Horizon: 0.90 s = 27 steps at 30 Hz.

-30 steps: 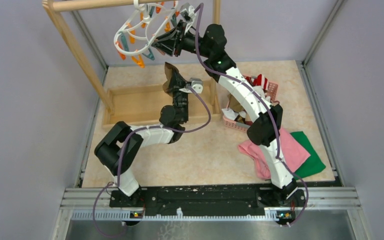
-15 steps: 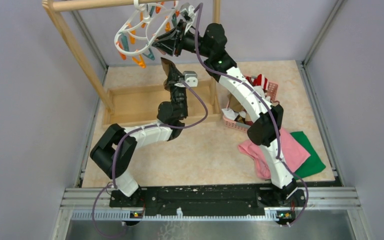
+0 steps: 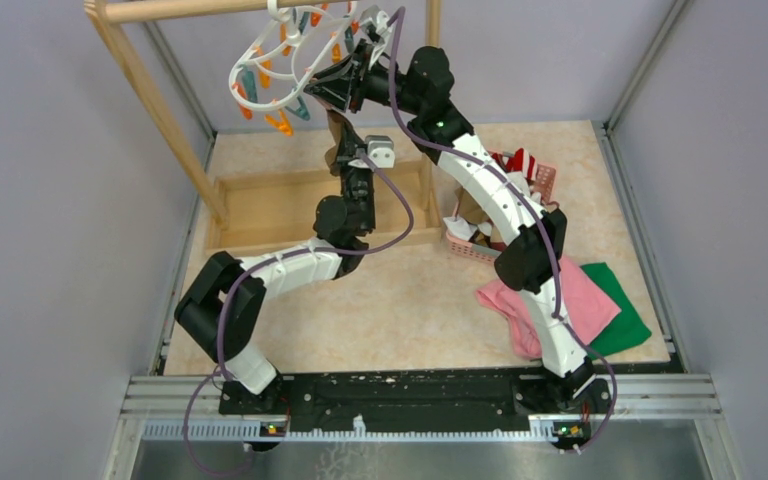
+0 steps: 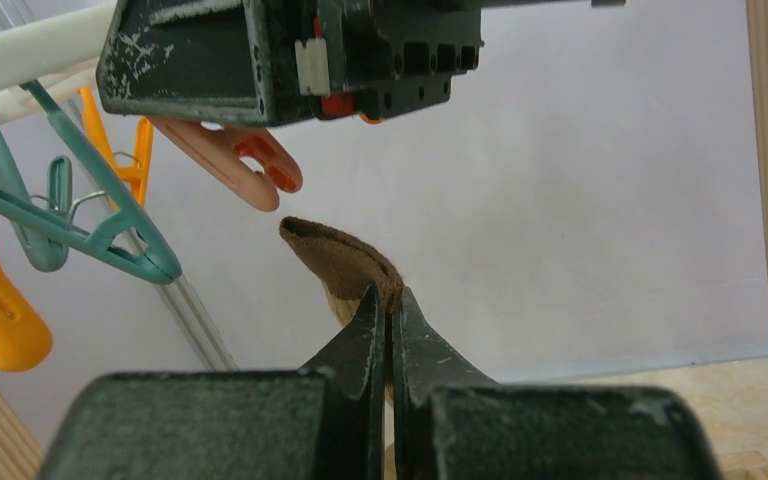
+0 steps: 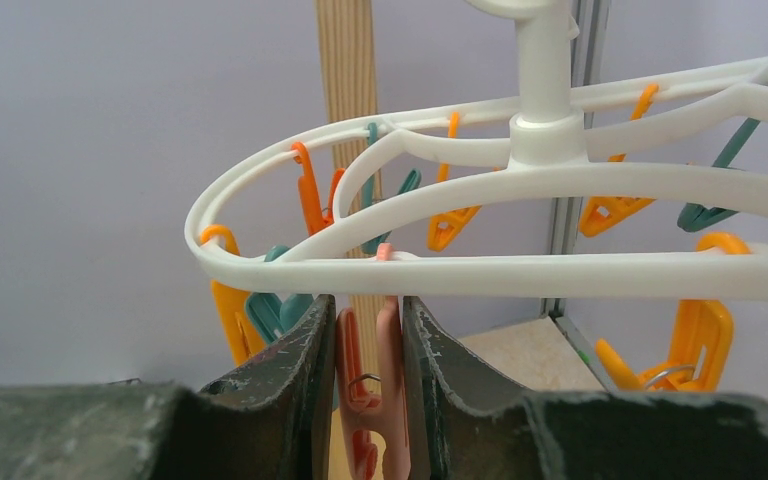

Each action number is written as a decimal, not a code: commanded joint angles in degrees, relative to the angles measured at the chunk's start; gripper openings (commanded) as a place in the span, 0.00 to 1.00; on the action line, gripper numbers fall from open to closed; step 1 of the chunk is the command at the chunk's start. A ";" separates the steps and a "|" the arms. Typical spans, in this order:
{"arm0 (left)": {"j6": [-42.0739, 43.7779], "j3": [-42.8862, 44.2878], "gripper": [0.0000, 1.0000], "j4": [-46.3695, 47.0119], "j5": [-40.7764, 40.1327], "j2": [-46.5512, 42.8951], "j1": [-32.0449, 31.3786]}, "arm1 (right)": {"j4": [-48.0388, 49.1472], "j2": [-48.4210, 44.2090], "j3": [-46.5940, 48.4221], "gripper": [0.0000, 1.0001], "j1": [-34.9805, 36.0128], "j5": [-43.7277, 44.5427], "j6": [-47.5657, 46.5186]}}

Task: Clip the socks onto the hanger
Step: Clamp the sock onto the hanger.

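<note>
Under the hanger (image 5: 520, 270) | left gripper (image 4: 385, 300), raised upright, clamped tight on brown sock (image 4: 345, 255) | right gripper (image 5: 370, 320), reaching high, squeezes pink clip (image 5: 365, 385)

place: robot lab cell | evidence: grey walls (image 3: 50, 250), aluminium rails (image 3: 660, 390), tabletop with basket and cloths

We see the white oval hanger (image 3: 290, 60) hanging high at the far left, tilted, with orange and teal clips. Its pink clip (image 5: 368, 375) sits inside the right end effector (image 5: 370, 305). A brown sock (image 4: 345, 262), pinched in the left end effector (image 4: 385, 305), is just below that clip, not touching. More socks (image 3: 472, 212) lie piled at the right.
</note>
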 commanded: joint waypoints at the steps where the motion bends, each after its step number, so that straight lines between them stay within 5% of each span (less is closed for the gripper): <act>1: -1.11 3.43 0.00 -0.42 -0.06 -1.64 -0.05 | -4.09 -1.96 1.24 0.08 0.11 -3.43 -0.72; 27: -3.23 5.97 0.00 -2.24 -2.97 -3.11 0.03 | -4.27 -2.03 1.03 0.08 -0.30 -3.07 -1.60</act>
